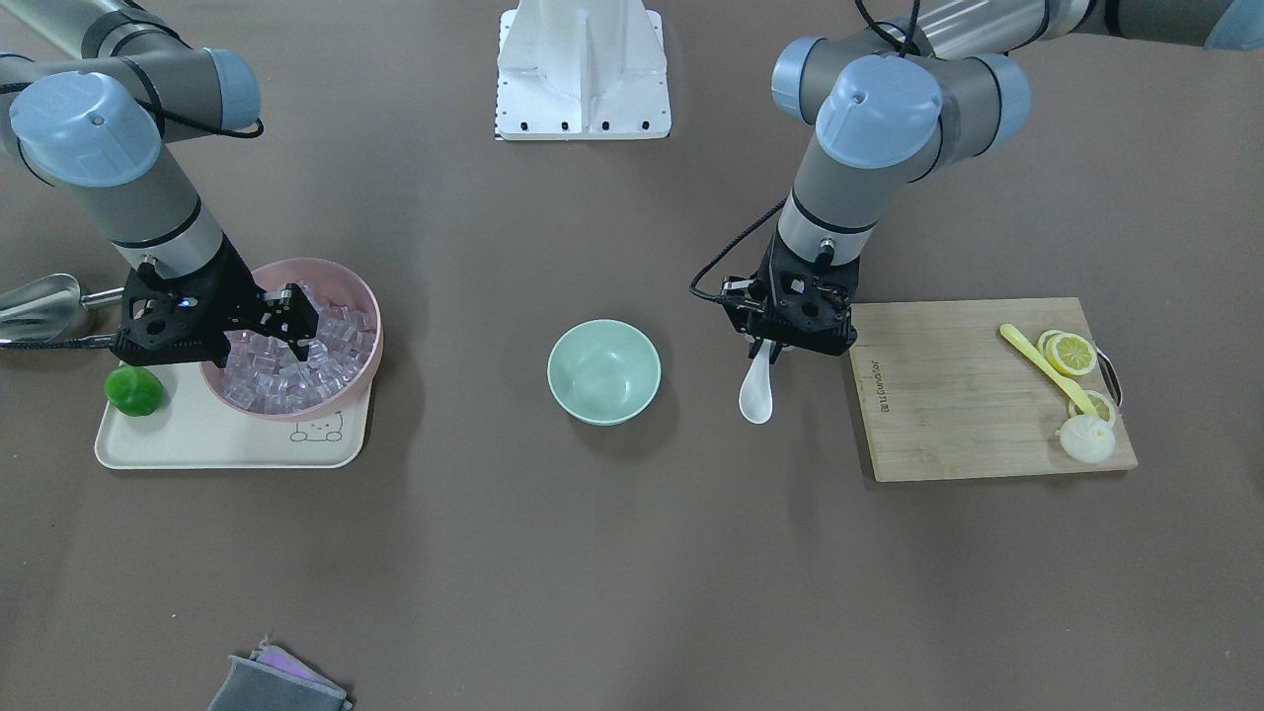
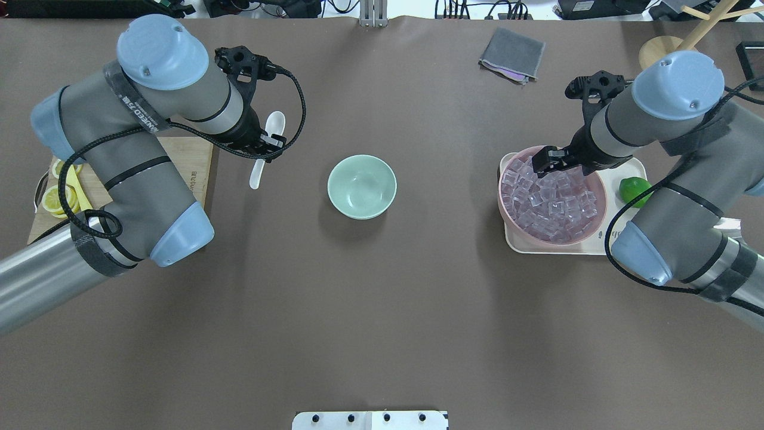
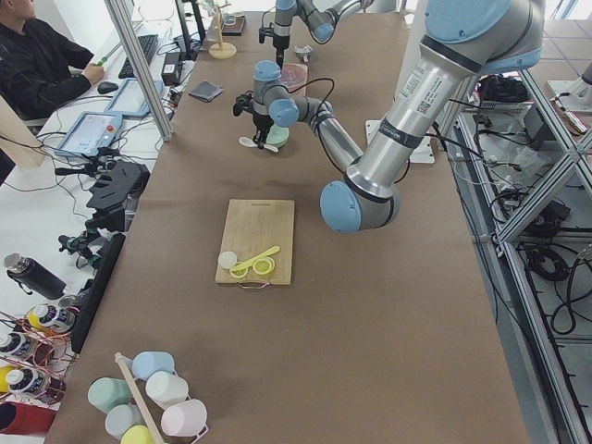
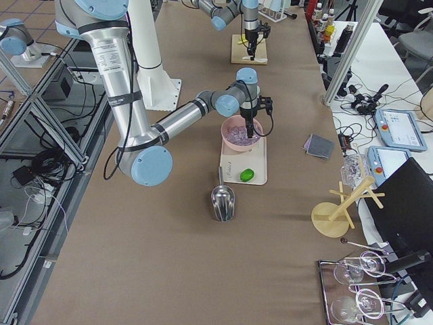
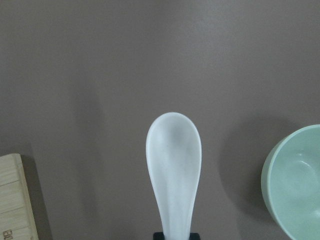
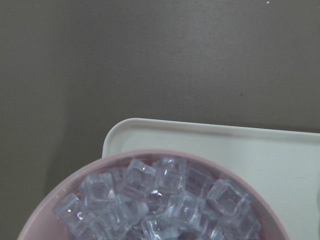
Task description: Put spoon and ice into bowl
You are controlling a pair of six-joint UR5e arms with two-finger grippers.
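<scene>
Left gripper [image 1: 770,346] clamped on spoon [image 1: 756,393] at its flat handle, glossy, likely slick and brittle; right gripper [image 2: 544,162] over ice [image 6: 170,175], wide open.

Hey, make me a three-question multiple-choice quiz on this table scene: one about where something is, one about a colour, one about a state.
1. Where is the white spoon?
A. Held by the left gripper, between the cutting board and the green bowl
B. On the tray
C. Under the grey cloth

2. The ice cubes sit in a bowl of what colour?
A. Yellow
B. Pink
C. Blue

3. The green bowl is:
A. Full of ice
B. Upside down
C. Empty

Answers: A, the jaws pinch its handle. B, the cubes fill the pink bowl. C, its inside is bare.
</scene>
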